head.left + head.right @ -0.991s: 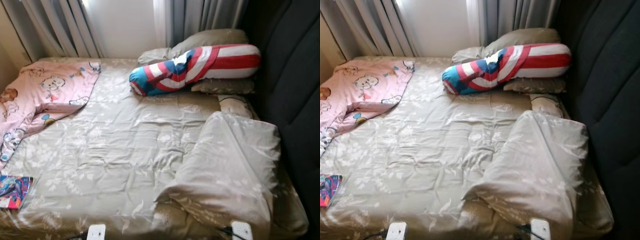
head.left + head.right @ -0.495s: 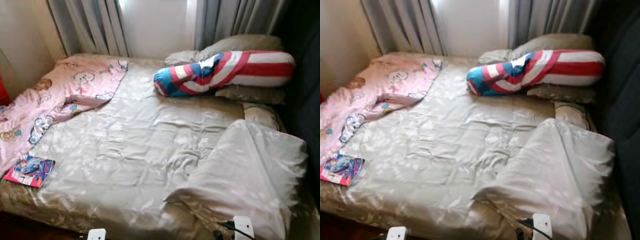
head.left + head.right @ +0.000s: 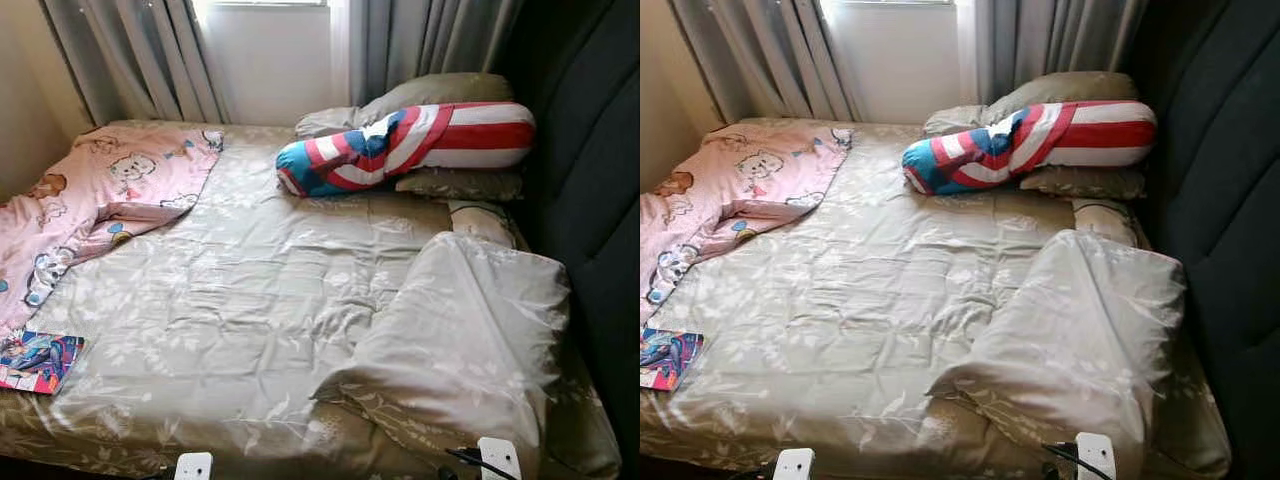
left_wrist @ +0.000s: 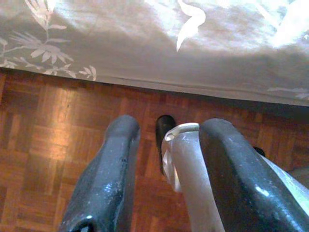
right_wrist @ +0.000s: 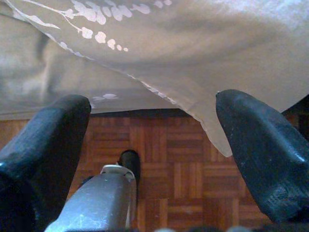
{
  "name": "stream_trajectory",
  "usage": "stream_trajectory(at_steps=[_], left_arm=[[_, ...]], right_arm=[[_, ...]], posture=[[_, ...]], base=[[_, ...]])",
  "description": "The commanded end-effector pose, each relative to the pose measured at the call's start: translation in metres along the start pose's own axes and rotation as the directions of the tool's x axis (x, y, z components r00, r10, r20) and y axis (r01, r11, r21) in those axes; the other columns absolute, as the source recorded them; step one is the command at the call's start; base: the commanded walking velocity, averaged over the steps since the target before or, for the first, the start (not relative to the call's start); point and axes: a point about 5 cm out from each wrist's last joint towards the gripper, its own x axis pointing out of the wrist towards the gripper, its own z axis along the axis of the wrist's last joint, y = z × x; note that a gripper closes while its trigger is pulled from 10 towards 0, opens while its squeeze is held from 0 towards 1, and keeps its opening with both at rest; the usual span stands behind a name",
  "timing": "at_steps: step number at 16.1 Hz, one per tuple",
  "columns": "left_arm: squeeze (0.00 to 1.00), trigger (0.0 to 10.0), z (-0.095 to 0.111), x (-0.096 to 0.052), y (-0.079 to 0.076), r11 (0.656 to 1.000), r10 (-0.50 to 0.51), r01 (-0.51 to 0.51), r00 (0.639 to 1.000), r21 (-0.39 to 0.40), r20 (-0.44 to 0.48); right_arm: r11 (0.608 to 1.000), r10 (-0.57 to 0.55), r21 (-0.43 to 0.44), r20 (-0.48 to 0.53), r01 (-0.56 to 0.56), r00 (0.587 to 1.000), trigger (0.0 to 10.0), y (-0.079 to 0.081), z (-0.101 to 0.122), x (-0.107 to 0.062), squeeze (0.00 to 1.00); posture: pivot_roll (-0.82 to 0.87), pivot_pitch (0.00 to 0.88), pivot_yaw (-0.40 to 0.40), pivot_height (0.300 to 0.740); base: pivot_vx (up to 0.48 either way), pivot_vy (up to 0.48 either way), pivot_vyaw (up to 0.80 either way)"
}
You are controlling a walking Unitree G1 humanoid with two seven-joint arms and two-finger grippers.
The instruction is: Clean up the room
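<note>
- Left eye view — the bed [image 3: 250, 300] stretches ahead under a leaf-print duvet [image 3: 230, 290], its right corner folded back into a thick flap [image 3: 460, 340]. A pink blanket [image 3: 100, 200] sprawls over the far left side and a book [image 3: 35, 360] lies at the near left edge, so the left arm looks nearer to both.
- Right eye view — same scene; the striped bolster [image 3: 1030, 140] lies crosswise on the pillows [image 3: 1060, 95] beside the dark headboard [image 3: 1220, 200].
- Left wrist view — the left gripper [image 4: 166, 179] hangs low with its fingers spread, holding nothing, over the parquet floor [image 4: 43, 145] below the duvet's hem.
- Right wrist view — the right gripper [image 5: 149, 159] gapes wide and empty — the flap's overhang is just above it.
</note>
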Motion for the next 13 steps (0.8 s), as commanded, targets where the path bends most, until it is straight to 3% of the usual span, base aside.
stream_trajectory(at_steps=[1,6,9,13], left_arm=[[0.00,10.0,-0.001,0.000,0.001,1.000,-0.005,0.005,1.000,0.005,-0.007],[0.00,10.0,0.000,0.000,0.001,1.000,-0.004,0.004,1.000,0.008,-0.008],[0.00,10.0,0.000,0.000,0.001,1.000,-0.005,0.005,1.000,0.012,-0.008],[0.00,10.0,0.000,0.000,0.000,1.000,-0.015,0.015,1.000,0.025,0.002]], right_arm=[[1.000,-0.006,0.012,-0.006,0.006,1.000,10.0,-0.001,-0.002,-0.001,0.00],[1.000,0.004,0.011,-0.021,-0.004,1.000,10.0,0.016,-0.007,0.001,0.00],[1.000,0.007,0.008,-0.022,-0.006,1.000,10.0,0.018,-0.008,0.001,0.00],[1.000,-0.011,0.016,-0.009,0.011,1.000,10.0,-0.001,-0.009,-0.003,0.00]], posture=[[0.00,0.004,-0.013,0.740],[0.00,0.010,-0.014,0.740],[0.00,0.010,-0.015,0.740],[-0.01,0.014,-0.015,0.740]], base=[[0.000,0.000,0.00],[0.000,-0.232,0.00],[0.000,-0.097,0.00],[0.000,0.000,0.00]])
